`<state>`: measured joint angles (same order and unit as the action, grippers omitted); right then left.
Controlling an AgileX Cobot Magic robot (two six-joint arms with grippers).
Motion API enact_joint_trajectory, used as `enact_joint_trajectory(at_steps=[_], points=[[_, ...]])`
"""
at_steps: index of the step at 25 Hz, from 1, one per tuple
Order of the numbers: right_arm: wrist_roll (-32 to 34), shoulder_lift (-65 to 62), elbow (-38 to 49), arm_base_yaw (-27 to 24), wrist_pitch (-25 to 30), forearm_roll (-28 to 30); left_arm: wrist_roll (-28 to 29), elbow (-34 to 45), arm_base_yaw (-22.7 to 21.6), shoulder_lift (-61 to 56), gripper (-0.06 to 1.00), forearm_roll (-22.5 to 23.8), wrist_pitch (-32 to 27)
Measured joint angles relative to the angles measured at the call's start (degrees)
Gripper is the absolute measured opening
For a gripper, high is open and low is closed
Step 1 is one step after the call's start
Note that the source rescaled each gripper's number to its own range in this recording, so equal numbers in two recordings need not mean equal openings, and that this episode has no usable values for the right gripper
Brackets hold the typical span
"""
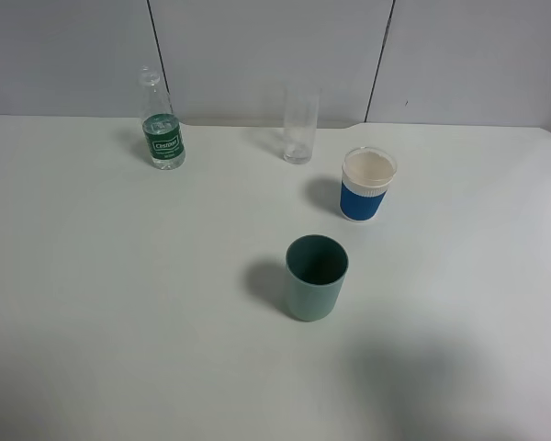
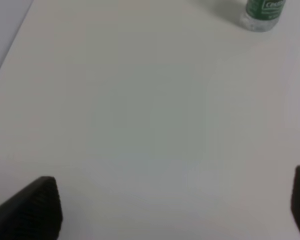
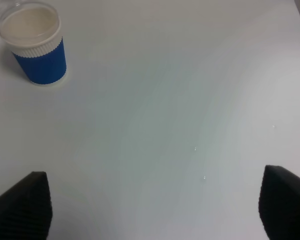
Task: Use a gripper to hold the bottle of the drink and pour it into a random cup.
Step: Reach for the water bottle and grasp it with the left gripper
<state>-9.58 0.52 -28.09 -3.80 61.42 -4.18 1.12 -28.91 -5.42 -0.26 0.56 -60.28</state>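
Nearest, both grippers hang over bare table, seen only in the wrist views. The left gripper (image 2: pixel 172 202) has its jaws wide apart with nothing between them, and so has the right gripper (image 3: pixel 157 200).

The teal-green cup (image 1: pixel 316 277) stands upright near the middle of the table (image 1: pixel 92 312), open and apart from everything else. Farther and to the right is the blue-and-white cup (image 1: pixel 366 185). Beyond it, toward the middle, stands the tall clear glass (image 1: pixel 299 128).

The bottle of the drink (image 1: pixel 162 123) stands upright at the far left, close to the table's far edge and the wall (image 1: pixel 266 55), well apart from the glass.

The bottle looks small and light, with thin clear plastic that would likely give under a hard squeeze. With no cap on the narrow neck, a tight squeeze or an early tilt could spill. The labelled middle of the body seems the best hold, low enough to be steady. How full it is I cannot tell.

The left gripper has open table all the way to the bottle. The wall leaves little room behind it, so a near-side approach suits. The way back to the teal-green cup is open, left of the glass.
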Motion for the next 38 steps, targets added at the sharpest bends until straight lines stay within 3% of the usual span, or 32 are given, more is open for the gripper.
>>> enact_joint_trajectory(at_steps=[38], points=[[0.0, 0.0, 0.0, 0.0, 0.0, 0.0, 0.0, 0.0, 0.0, 0.0, 0.83, 0.0, 0.0]])
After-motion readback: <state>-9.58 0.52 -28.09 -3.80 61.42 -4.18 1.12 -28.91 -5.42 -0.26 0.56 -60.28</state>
